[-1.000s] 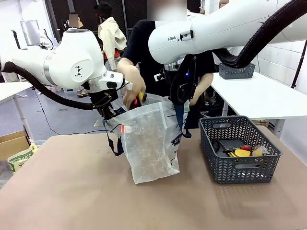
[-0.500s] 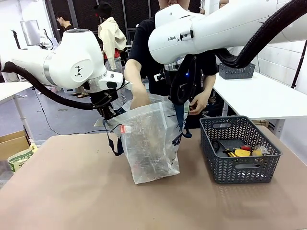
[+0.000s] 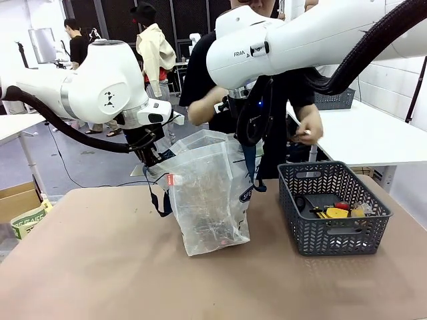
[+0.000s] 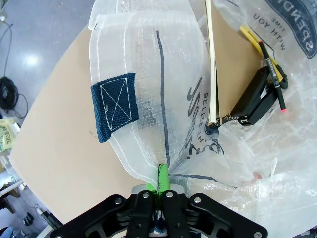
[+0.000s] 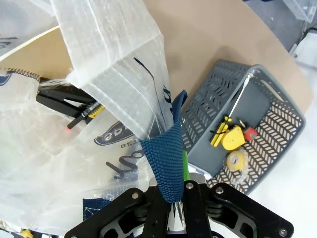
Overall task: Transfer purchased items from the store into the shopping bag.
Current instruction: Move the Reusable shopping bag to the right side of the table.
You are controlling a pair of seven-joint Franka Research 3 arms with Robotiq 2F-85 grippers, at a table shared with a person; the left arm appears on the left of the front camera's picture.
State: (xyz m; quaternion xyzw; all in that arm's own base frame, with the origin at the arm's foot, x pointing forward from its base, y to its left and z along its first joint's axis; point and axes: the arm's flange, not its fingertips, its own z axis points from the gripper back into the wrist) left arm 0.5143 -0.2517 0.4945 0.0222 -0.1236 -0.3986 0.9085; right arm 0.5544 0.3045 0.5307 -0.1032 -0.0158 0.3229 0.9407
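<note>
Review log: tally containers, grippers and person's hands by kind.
Translucent clear plastic shopping bag with navy straps: 1
Dark grey plastic mesh baskets: 2
Black green-padded grippers: 2 (left gripper, right gripper, both shut on the bag)
Person's hands: 2 (one near the bag, one near the basket)
Total: 7

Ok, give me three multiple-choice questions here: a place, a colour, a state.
1. The grey basket stands where from the shopping bag? A. robot's right B. robot's left C. inside it
2. The bag's strap handles are: A. red B. navy blue C. green
3. The left gripper is: A. open B. shut on the bag's rim C. shut on the basket
Answers: A, it stands right of the bag in the front view; B, navy webbing shows; B, it pinches the plastic edge.
</note>
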